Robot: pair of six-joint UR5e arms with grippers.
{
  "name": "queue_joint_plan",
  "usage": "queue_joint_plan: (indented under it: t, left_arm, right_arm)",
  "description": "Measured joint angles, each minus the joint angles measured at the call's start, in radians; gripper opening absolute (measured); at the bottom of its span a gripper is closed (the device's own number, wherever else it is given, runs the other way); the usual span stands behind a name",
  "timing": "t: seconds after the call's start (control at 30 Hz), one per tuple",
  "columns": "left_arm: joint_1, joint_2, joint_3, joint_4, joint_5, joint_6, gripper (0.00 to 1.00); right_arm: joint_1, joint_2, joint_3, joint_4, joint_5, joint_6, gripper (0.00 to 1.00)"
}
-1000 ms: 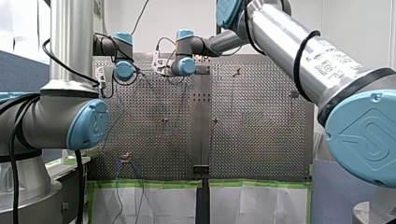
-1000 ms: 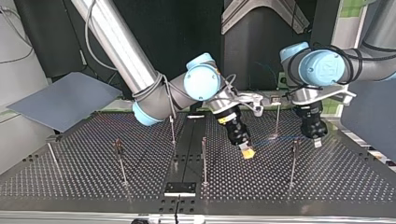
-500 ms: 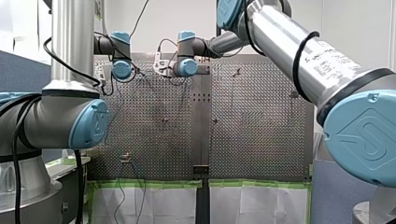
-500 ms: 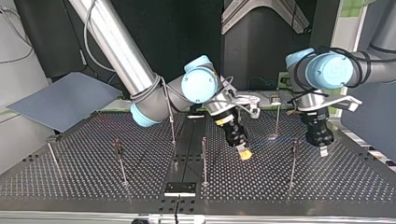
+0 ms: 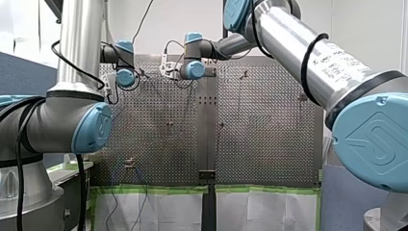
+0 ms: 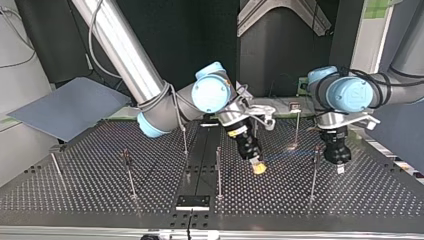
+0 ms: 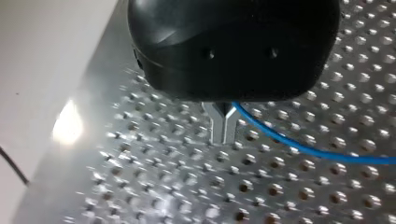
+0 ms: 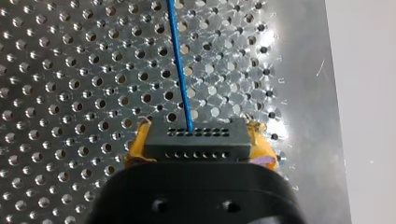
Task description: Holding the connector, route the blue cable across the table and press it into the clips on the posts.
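The perforated metal table (image 6: 75,195) carries several thin upright posts (image 6: 218,172) and a small black plate (image 6: 192,202).

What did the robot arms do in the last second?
In the top view, my right gripper, holding the connector, slid slightly toward that view's left and lower. My left gripper, on the blue cable, sank toward the table. The posts stayed put.

Nothing legible here.
Black print on my right arm's tube (image 5: 339,55), too small to read; embossed emblem on its blue joint cap (image 5: 377,144); faint marks along the table (image 8: 299,116) edge, unreadable.
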Motion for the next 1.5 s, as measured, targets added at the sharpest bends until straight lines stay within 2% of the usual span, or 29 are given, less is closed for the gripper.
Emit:
queue_joint_plan:
  t: [0.17, 0.53, 0.6, 0.63, 0.67, 0.7, 0.93, 0.97, 1.03, 1.07, 1.2, 1.5]
  left_arm:
    - [0.009, -0.019, 0.006, 0.005, 0.008, -0.001, 0.00]
    - [0.018, -0.021, 0.008, 0.007, 0.016, -0.002, 0.00]
    - [0.016, -0.021, 0.008, 0.005, 0.013, -0.001, 0.28]
    - [0.015, -0.021, 0.007, 0.001, 0.009, -0.001, 0.28]
    - [0.014, -0.021, 0.007, -0.003, 0.004, -0.001, 0.50]
    - [0.013, -0.021, 0.007, -0.008, -0.002, -0.003, 0.65]
    - [0.004, -0.016, 0.007, -0.071, -0.037, -0.023, 0.76]
    - [0.003, -0.015, 0.007, -0.079, -0.038, -0.026, 0.83]
    - [0.002, -0.008, 0.007, -0.096, -0.036, -0.033, 0.86]
    - [0.001, -0.003, 0.007, -0.104, -0.035, -0.036, 1.00]
    - [-0.001, 0.027, 0.005, -0.142, -0.029, -0.045, 1.00]
    - [-0.009, 0.117, -0.044, -0.233, -0.018, -0.105, 1.00]
  right_arm:
    - [-0.005, 0.001, 0.000, -0.002, 0.010, -0.001, 0.00]
    - [-0.007, 0.002, 0.000, -0.004, 0.008, -0.003, 0.00]
    - [-0.007, 0.002, 0.000, -0.004, 0.012, -0.005, 0.00]
    - [-0.007, 0.002, 0.000, -0.004, 0.015, -0.006, 0.00]
    - [-0.007, 0.002, 0.000, -0.004, 0.019, -0.008, 0.00]
    - [-0.007, 0.002, 0.000, -0.003, 0.026, -0.011, 0.00]
    - [-0.004, 0.001, -0.001, 0.001, 0.079, -0.028, 0.00]
    - [-0.003, 0.001, -0.001, 0.002, 0.084, -0.031, 0.00]
    - [-0.001, 0.000, -0.001, 0.003, 0.097, -0.039, 0.00]
    - [-0.001, 0.000, -0.001, 0.004, 0.103, -0.043, 0.00]
    - [0.001, 0.000, -0.001, 0.005, 0.119, -0.057, 0.00]
    - [0.005, -0.002, -0.001, 0.009, 0.140, -0.068, 0.00]
